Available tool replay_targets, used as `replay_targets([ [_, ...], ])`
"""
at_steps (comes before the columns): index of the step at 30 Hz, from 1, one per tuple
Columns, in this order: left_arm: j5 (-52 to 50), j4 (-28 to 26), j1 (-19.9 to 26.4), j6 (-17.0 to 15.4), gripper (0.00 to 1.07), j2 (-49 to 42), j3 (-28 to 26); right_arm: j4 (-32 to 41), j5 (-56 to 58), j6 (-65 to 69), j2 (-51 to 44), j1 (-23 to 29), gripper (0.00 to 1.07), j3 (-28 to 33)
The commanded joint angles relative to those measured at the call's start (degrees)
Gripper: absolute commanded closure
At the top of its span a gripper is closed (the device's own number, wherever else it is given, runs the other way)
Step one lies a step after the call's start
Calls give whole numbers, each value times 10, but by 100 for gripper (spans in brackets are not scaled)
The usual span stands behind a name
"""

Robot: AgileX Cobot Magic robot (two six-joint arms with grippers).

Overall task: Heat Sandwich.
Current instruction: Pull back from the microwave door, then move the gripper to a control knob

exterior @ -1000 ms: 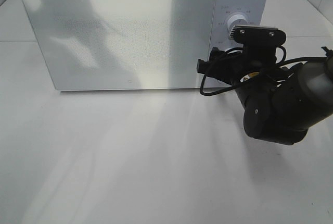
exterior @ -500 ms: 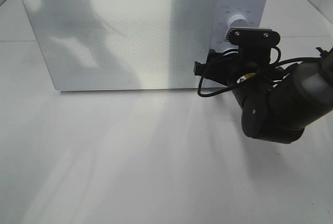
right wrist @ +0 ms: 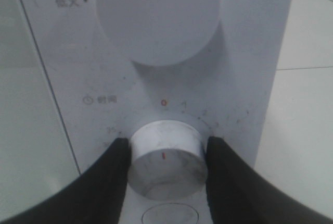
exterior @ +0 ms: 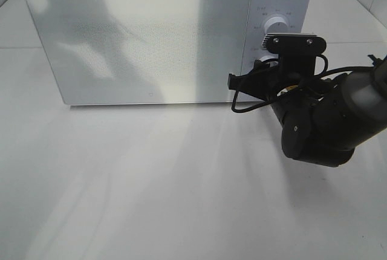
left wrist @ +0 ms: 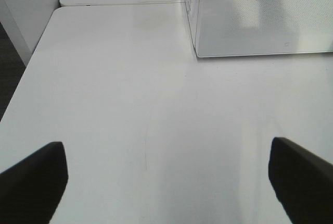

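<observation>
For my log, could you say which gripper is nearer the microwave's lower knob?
Right. The right gripper has jaws touching both sides of the lower knob; the left gripper hangs open over the table, apart from the microwave.

White microwave [exterior: 145, 36], door closed, lower timer knob [right wrist: 165, 160] at zero.

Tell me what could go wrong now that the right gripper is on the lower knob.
1. The fingers of the right gripper pinch the smooth, round timer knob from both sides, so they may slip when turning.
2. The knob's mark sits at zero and the scale numbers are close together, so overshooting the time seems easy.
3. The microwave door is shut and no sandwich shows in any view, so it might run empty.
</observation>
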Motion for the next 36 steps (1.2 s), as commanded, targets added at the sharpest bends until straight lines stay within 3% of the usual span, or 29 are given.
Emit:
replay_targets([
  [1, -5, -5, 2, -1, 5, -16, 2, -10, -10, -8, -4, -1, 101, -5],
  [16, -5, -5, 2, -1, 5, -16, 2, -13, -53, 65, -4, -1, 99, -5],
  [36, -5, -5, 2, -1, 5, -16, 2, -17, -77, 546, -4, -1, 99, -5],
])
